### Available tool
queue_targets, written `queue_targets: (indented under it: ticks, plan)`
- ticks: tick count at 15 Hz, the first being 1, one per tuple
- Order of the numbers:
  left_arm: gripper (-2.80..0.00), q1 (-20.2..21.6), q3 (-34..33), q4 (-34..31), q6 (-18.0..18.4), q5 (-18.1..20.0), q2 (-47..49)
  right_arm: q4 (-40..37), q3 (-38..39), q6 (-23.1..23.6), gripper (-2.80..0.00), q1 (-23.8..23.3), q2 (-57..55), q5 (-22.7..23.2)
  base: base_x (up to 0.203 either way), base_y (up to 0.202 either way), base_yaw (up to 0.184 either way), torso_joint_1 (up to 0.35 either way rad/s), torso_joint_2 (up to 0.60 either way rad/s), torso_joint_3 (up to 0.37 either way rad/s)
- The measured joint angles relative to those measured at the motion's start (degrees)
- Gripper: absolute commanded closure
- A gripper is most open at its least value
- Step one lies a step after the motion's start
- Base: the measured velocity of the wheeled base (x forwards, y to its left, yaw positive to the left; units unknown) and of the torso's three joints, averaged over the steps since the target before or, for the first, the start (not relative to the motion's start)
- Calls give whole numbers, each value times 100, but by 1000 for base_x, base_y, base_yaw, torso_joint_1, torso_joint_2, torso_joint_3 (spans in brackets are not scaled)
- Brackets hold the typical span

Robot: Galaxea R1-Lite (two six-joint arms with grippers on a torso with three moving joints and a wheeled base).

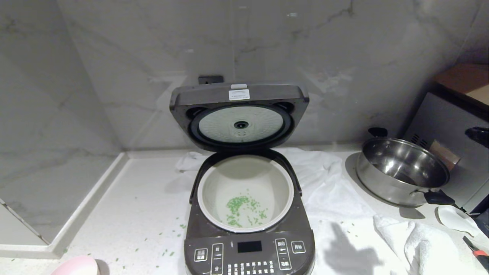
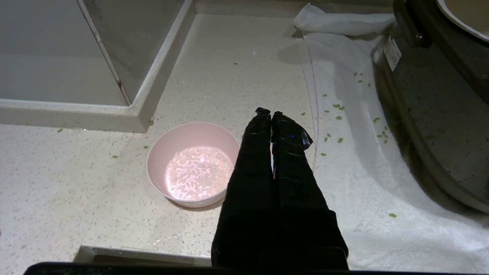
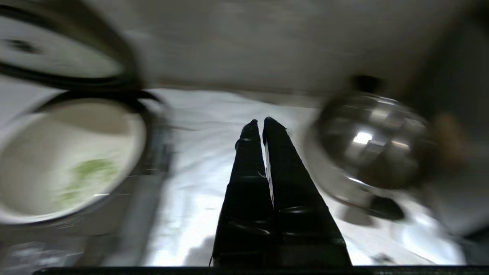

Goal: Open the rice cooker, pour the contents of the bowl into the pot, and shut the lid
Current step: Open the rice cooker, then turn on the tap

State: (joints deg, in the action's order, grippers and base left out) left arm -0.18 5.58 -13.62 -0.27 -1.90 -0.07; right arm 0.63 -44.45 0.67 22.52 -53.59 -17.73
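Observation:
The rice cooker (image 1: 248,252) stands in the middle of the counter with its lid (image 1: 267,93) swung up against the wall, silvery plate facing me. Green bits lie in the cream pot (image 1: 244,175). The pink bowl (image 1: 76,265) sits upright at the counter's near left corner, its whitish inside (image 2: 193,164) plain in the left wrist view. My left gripper (image 2: 271,112) is shut and empty, just right of the bowl, between it and the cooker (image 2: 431,114). My right gripper (image 3: 259,122) is shut and empty at the far right of the head view, in front of the grey appliance.
A shiny steel pan (image 1: 401,168) with black handles stands right of the cooker before a grey appliance (image 1: 447,118). A white cloth (image 1: 328,179) lies under the cooker, with a crumpled towel (image 1: 420,240) at front right. A raised ledge (image 1: 88,202) borders the counter's left. Green bits are scattered about.

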Motion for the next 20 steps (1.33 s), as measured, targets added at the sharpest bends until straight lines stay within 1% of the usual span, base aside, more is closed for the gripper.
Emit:
queue_targets:
  ticks: [1,3,4,6,9,11,13,14,17,20]
  plan:
    - [0,0,-2,-2,-3,1,0,0,136,85,0,-321,206,-20,0,0,0,0,0,0]
    - [0,0,-7,-2,-3,0,0,-21,355,141,0,-795,639,-29,0,0,0,0,0,0]
    - [0,0,-5,0,-3,0,0,-113,425,157,0,-949,888,-31,0,0,0,0,0,0]
    - [0,0,-5,-2,0,0,0,-576,451,251,0,-1190,1412,-30,0,0,0,0,0,0]
    - [0,0,-5,-2,-4,0,0,-1203,395,597,0,-1591,2208,-24,0,0,0,0,0,0]
    - [0,0,-5,0,-4,1,0,-1401,399,822,0,-1892,2634,-10,0,0,0,0,0,0]
    - [0,0,-5,-2,-6,1,0,-1510,432,900,0,-2096,3025,28,0,0,0,0,0,0]
    - [0,0,-5,0,-4,1,0,-1537,468,913,0,-2141,3226,101,0,0,0,0,0,0]
    - [0,0,-5,0,-4,1,0,-1563,718,933,0,-2210,3953,575,0,0,0,0,0,0]
    - [0,0,-5,0,-4,0,0,-1576,1400,933,0,-2233,4736,1297,0,0,0,0,0,0]
